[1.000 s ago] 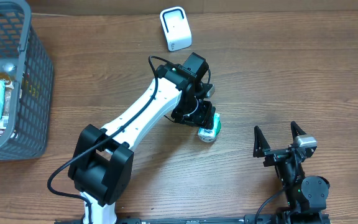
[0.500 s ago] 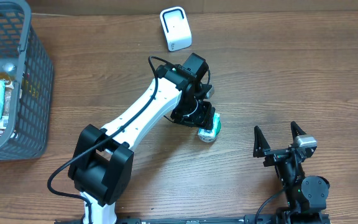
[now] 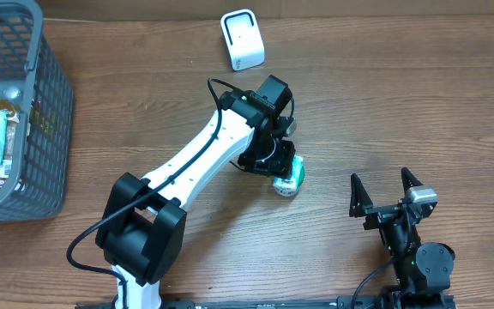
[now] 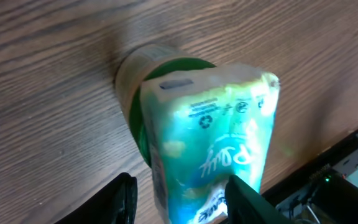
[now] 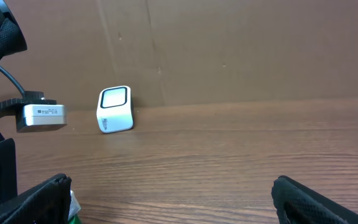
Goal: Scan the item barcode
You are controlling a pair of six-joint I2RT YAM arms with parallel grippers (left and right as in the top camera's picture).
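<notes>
The left pincer [image 4: 182,196] straddles the green-and-white plastic packet [image 4: 210,137] on the wooden tabletop [image 3: 401,103]; we cannot tell whether it pinches. The right pincer [image 3: 384,193] stands spread, empty.

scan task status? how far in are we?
Done: left fingers straddle the green pack, gap on one side. In hand: the grasp, not yet firm. Left: lift it, show its barcode to the white scanner. Right fingers open, away.

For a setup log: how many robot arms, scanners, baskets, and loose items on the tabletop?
Robot arms: 2, left arm and right arm
Scanner: 1
Basket: 1
Loose items: 2
Total: 6
</notes>
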